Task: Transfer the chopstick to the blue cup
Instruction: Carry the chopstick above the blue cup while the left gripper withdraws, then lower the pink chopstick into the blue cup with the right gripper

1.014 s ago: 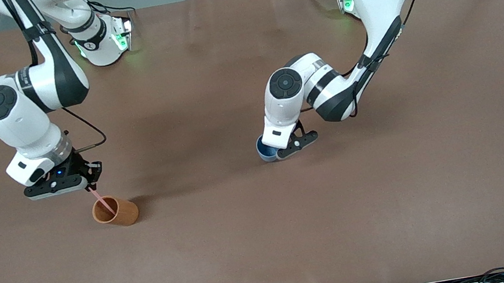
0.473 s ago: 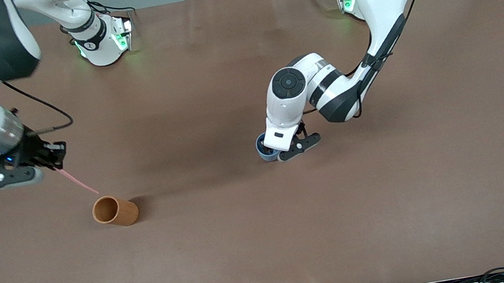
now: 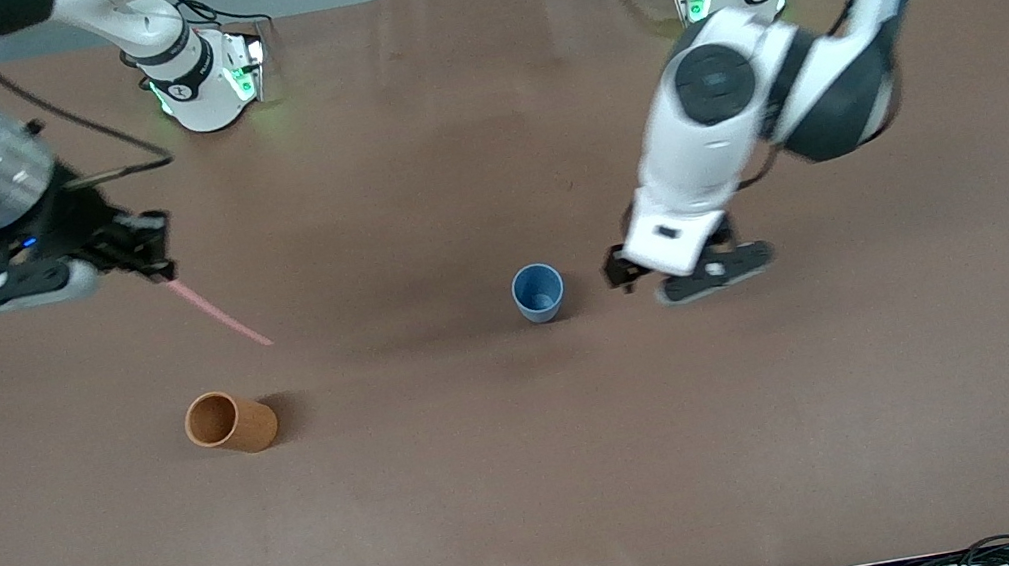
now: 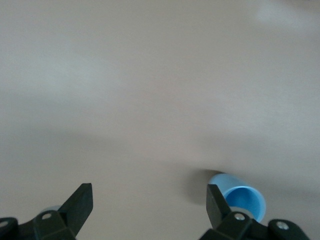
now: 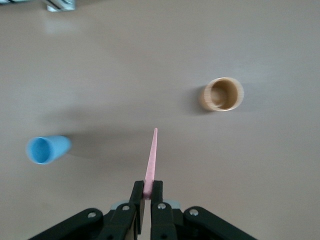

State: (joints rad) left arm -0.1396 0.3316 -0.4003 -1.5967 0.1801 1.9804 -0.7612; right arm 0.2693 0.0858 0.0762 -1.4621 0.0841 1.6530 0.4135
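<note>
Lifted chopstick clear of orange cup, right gripper pinching it; left gripper spread, off blue cup.

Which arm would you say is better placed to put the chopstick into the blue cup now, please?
The right. Its gripper is shut on the chopstick, up in the air. The left gripper is open and empty beside the blue cup.

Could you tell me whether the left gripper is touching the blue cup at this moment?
Apart. The front view shows bare table between the open left gripper and the blue cup, which stands alone.
</note>
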